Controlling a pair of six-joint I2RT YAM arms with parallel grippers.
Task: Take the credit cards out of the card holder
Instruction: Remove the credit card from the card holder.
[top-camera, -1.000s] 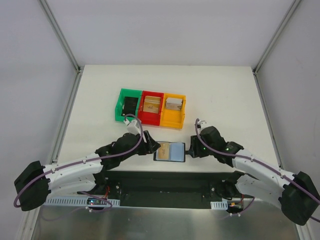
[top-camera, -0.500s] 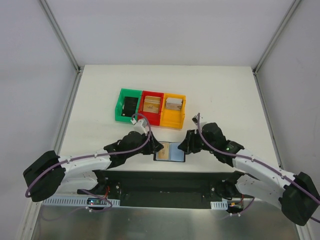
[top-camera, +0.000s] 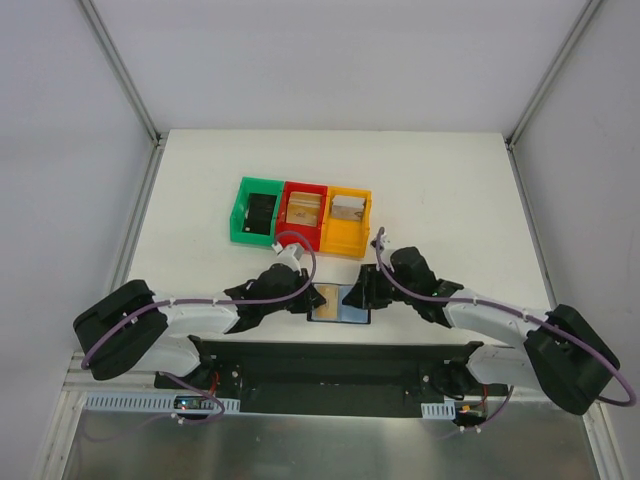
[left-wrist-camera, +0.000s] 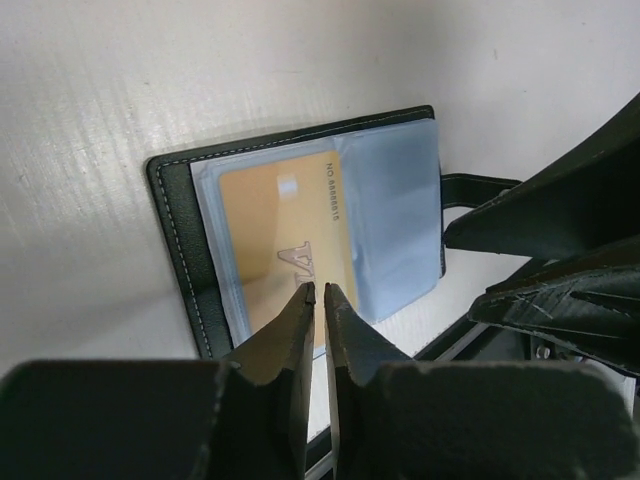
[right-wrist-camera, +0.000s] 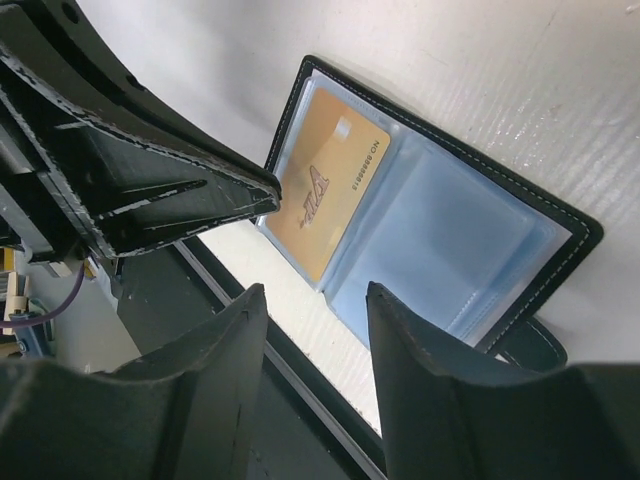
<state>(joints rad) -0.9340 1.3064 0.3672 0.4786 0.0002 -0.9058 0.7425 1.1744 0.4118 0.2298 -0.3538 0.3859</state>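
White table (top-camera: 450, 180): left hand (left-wrist-camera: 320, 290), pressed together, over the credit card (left-wrist-camera: 265, 230) in the card holder (left-wrist-camera: 178, 250); right hand (right-wrist-camera: 315, 292) spread.

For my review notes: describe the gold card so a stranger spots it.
At the near edge of the white table lies an open black card holder. The credit card sits in its left sleeve: tan-gold, where the neighbouring sleeve shows only blue.

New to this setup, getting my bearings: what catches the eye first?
An open card holder lies at the near edge of the table, a gold credit card in one pocket, the left end effector at that card. Behind stand a green bin, red bin and orange bin.
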